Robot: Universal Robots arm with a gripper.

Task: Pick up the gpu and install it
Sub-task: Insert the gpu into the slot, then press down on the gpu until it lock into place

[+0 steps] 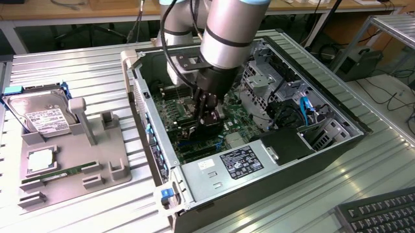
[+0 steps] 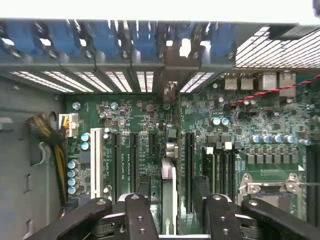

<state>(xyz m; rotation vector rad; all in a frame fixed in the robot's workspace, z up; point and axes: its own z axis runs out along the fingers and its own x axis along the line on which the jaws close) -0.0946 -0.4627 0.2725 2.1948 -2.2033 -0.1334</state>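
The gripper was down inside the open computer case, its fingers clenched on the gpu, which stood on edge over the motherboard, low among the expansion slots. From the wrist view the card ran as a thin edge away from the fingers toward the case's rear wall, its silver bracket reaching up to the row of slot openings there (whether it had seated fully in its slot, I could not tell). A white slot lay to one side of the card and the processor socket to the other. The arm came down into the case from above. The power supply with its label sat at the case's near end in the exterior view. Outside the case, toward the exterior view's left, a grey fixture rested on the metal table, holding a hard drive and a memory stick. A keyboard lay beyond the case's opposite corner.
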